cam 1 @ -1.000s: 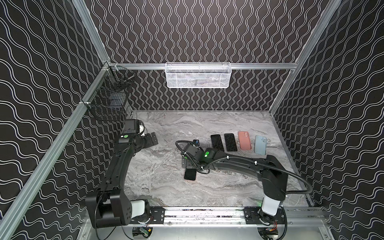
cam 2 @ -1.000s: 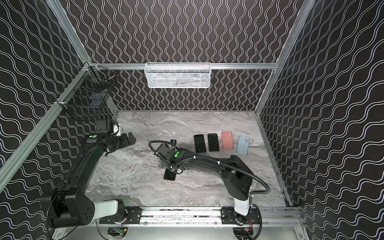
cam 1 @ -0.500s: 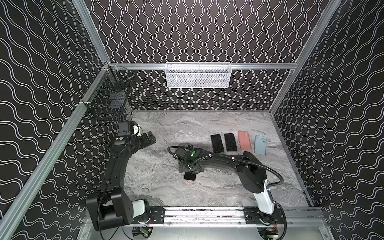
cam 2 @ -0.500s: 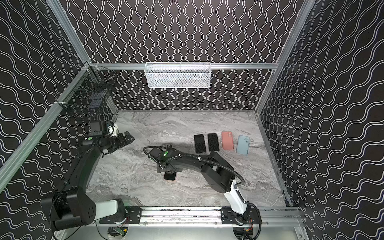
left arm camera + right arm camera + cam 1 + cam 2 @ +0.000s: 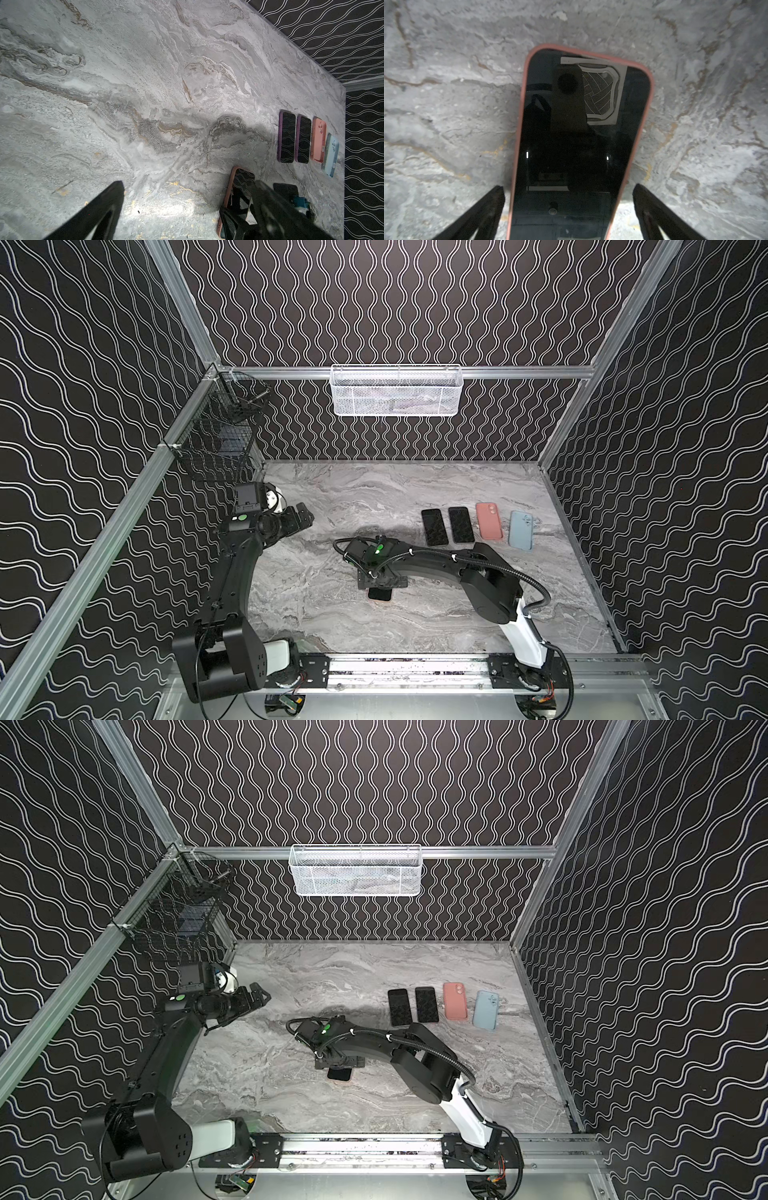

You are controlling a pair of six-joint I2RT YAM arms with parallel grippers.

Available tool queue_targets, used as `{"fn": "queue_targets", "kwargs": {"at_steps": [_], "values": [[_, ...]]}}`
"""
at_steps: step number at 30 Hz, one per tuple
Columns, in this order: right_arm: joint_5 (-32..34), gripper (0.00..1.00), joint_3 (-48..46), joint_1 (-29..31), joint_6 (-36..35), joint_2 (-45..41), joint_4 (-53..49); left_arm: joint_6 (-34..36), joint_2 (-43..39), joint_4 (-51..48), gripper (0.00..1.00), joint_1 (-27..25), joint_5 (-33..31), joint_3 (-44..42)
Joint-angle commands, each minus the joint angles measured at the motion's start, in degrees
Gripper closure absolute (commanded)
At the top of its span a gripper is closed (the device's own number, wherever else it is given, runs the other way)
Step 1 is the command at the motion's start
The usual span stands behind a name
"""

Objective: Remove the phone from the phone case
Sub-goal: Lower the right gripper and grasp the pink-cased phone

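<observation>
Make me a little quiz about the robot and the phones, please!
1. What colour is the case round the phone under the right gripper? A blue, B pink, C green.
2. True or false: the right gripper is squeezing the phone.
3. How many things lie in the row on the right side of the table?

Key:
1. B.
2. False: its jaws stand open on either side of the phone, not touching it.
3. Four: two dark phones, a loose pink case and a blue case.
</observation>
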Motion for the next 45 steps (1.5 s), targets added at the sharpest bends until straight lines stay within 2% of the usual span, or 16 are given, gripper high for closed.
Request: {"fn": "queue_targets", "kwargs": {"at_steps": [1, 11, 15, 19, 26, 40, 45], "values": [[0.0, 0.03, 0.5, 0.3, 1.1, 0.5, -1.2, 0.3, -0.3, 1.8, 0.01, 0.2, 0.7, 0.0], [-1.4, 0.09, 0.6, 0.6, 1.5, 1.8, -1.0, 0.2, -0.5, 2.2, 0.01, 0.4, 1.4, -0.3], [-1.7, 0.16, -0.7, 0.6, 1.6, 1.5, 0.2, 0.2, -0.4, 2.1, 0.01, 0.6, 1.6, -0.3], [-0.5, 0.18, -1.0, 0.6, 1.5, 1.6, -0.7, 0.3, -0.4, 2.1, 0.01, 0.6, 1.6, -0.3], [0.9, 0.32, -3.2, 0.6, 0.6, 0.1, -0.2, 0.2, -0.3, 2.3, 0.01, 0.5, 1.7, -0.6], [1.6, 0.33, -8.6, -0.2, -1.9, -5.0, 5.5, -1.6, 0.0, 3.6, 0.01, -0.8, 3.2, -1.7], [1.8, 0.33, -10.8, -0.9, -2.9, -7.3, 7.1, -4.9, -1.5, 6.4, 0.01, -2.1, 7.4, -6.8]]}}
